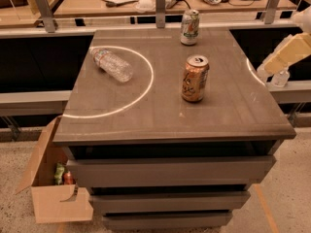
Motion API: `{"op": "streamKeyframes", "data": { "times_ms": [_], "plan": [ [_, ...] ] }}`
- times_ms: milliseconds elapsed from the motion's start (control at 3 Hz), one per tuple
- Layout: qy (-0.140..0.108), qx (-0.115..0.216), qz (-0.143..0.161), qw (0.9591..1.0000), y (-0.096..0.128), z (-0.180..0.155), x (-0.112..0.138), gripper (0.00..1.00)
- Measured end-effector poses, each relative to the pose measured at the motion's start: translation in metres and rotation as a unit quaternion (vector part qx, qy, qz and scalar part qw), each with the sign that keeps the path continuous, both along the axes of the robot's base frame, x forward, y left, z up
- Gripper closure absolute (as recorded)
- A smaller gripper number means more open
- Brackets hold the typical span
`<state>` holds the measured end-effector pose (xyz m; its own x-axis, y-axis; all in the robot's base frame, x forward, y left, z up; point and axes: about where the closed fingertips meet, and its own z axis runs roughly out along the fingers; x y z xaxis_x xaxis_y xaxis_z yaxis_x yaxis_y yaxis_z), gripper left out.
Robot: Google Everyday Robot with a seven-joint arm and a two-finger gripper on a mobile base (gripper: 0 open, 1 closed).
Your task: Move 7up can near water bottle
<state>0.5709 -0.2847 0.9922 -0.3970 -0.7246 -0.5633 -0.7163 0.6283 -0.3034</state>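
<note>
The 7up can (190,27), silver-white with green markings, stands upright at the far edge of the grey table (146,115). The water bottle (111,64), clear and ribbed, lies on its side at the far left of the table, inside a bright ring of light. My gripper (284,55), pale yellow, hangs off the table's right edge, well right of the 7up can and a little nearer to the camera than it. It touches nothing and holds nothing.
A brown-orange can (195,78) stands upright mid-table, between the front edge and the 7up can. An open cardboard box (48,188) sits on the floor at the left. A small clear object (281,77) sits on the ledge under my gripper. Desks with clutter lie behind the rail.
</note>
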Motion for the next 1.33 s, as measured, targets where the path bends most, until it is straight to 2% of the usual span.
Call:
{"op": "streamKeyframes", "data": {
  "times_ms": [333,667,1000,1333],
  "plan": [
    [-0.055,0.116,-0.036,0.9910,-0.001,0.004,0.060,0.00],
    [-0.082,0.184,-0.058,0.9778,0.006,0.001,0.097,0.00],
    [-0.082,0.184,-0.058,0.9778,0.006,0.001,0.097,0.00],
    [-0.092,0.196,-0.057,0.9746,0.013,0.000,0.107,0.00]
  ]
}}
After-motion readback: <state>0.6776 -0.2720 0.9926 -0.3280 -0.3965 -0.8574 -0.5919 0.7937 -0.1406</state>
